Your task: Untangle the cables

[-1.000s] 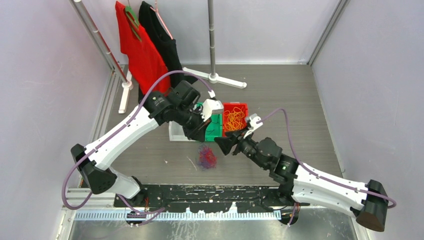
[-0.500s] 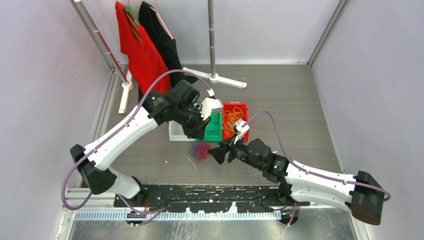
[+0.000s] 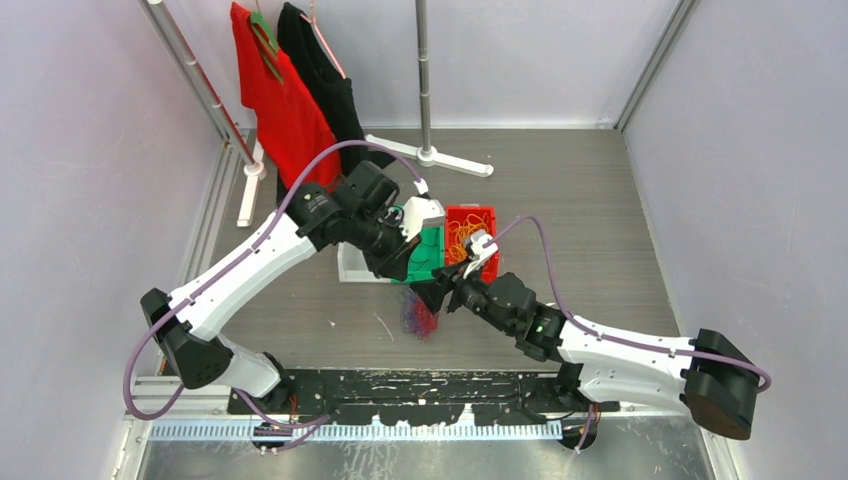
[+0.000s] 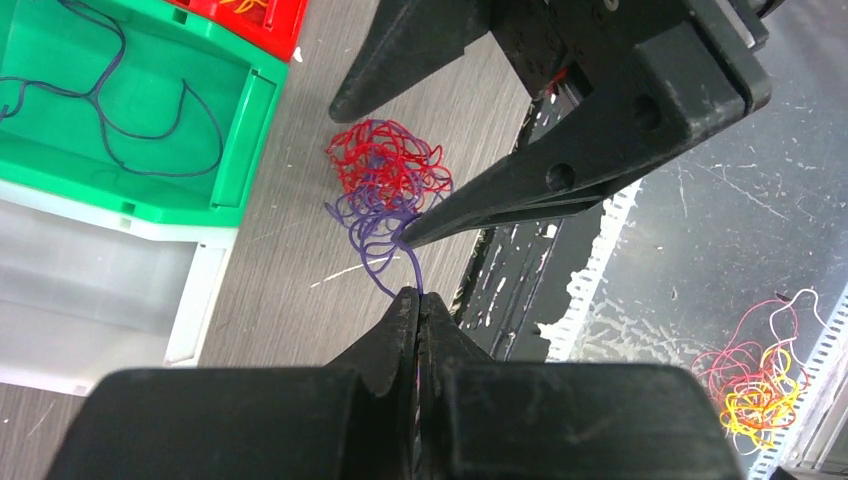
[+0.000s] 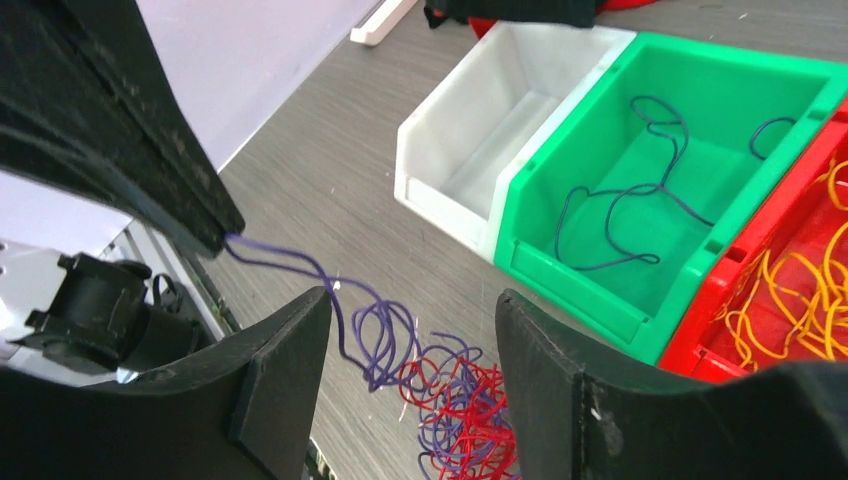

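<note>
To the far side of both grippers, three bins are sitting in a row. A white bin [image 5: 440,200] is on the left. A green bin [image 5: 580,290] is holding one loose dark purple cable [image 5: 650,186]. A red bin [image 5: 720,350] is holding orange cables [image 5: 810,290]. Further back, a red shirt [image 3: 275,100] and a black shirt [image 3: 322,75] are hanging on a rack [image 3: 424,70].

The left arm is standing bent at the elbow, its wrist hanging over the bins. The left gripper [image 4: 418,318] is pinching a purple strand [image 4: 385,270] between fully closed fingers. The strand is running on to the wad [image 4: 388,178] of red and purple cables hanging in the air below its tips.

The right arm is lying low and long from the right. The right gripper [image 5: 412,300] is standing wide apart and gripping nothing, with a finger on each side of the wad and one tip right at the purple loops, crossing in front of the left gripper.

Only the left wrist view is showing a second wad [image 4: 755,375], red and yellow, on the metal ledge [image 4: 680,270] to that gripper's right. Only the overhead view is showing the rack and both arms whole.
</note>
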You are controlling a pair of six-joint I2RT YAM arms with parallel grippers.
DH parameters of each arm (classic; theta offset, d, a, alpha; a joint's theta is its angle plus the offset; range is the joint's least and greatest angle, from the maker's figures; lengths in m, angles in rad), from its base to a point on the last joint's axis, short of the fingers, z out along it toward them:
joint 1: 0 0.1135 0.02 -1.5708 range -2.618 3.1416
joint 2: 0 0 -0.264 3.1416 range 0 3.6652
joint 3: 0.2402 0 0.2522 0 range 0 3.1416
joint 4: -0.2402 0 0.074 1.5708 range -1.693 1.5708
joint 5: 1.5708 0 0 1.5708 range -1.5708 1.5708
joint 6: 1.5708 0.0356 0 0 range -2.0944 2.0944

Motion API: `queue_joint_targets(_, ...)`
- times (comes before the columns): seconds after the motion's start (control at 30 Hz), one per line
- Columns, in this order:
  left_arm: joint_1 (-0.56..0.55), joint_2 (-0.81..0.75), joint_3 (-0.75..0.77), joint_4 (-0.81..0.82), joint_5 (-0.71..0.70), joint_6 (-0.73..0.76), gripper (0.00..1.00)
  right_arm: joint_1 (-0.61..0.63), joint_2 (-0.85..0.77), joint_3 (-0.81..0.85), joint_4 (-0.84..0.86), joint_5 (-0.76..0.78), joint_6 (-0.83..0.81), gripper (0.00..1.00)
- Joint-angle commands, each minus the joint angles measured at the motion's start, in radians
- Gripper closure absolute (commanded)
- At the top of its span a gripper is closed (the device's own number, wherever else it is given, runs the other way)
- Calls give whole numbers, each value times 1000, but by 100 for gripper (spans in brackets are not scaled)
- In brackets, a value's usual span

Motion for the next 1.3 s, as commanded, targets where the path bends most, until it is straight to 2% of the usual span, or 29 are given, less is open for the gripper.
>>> queue_joint_targets(0.0, 4, -34, 4, 0, 54, 7, 100, 5, 17, 60, 106, 86, -26, 34)
queue_joint_targets(0.17, 4, -21, 52, -34, 136, 9, 100, 5, 118, 97, 163, 83, -15, 34)
queue_joint_targets(0.33, 5, 19, 164, -144, 265, 26, 100, 8, 254, 122, 258, 104, 18, 37)
queue_joint_targets(0.6, 6, 31, 272, -227, 362, 46, 100, 31, 332, 141, 343, 72, 25, 38)
queue_joint_targets(0.73, 6, 31, 365, -229, 356, 46, 100, 53, 359, 110, 363, 83, 39, 39)
queue_joint_targets(0.87, 6, 52, 537, -267, 339, 64, 100, 73, 405, 53, 412, 100, 58, 39)
queue_joint_targets(0.93, 4, 52, 610, -222, 285, 55, 100, 82, 417, 20, 431, 110, 63, 39)
queue_joint_targets(1.0, 8, -11, 591, -102, 223, 34, 100, 84, 418, -21, 460, 146, 82, 39)
queue_joint_targets(1.13, 9, -133, 445, 104, 177, 43, 100, 97, 408, -83, 480, 169, 93, 39)
queue_joint_targets(1.27, 10, -129, 458, 53, 125, 73, 100, 110, 383, -125, 471, 194, 100, 40)
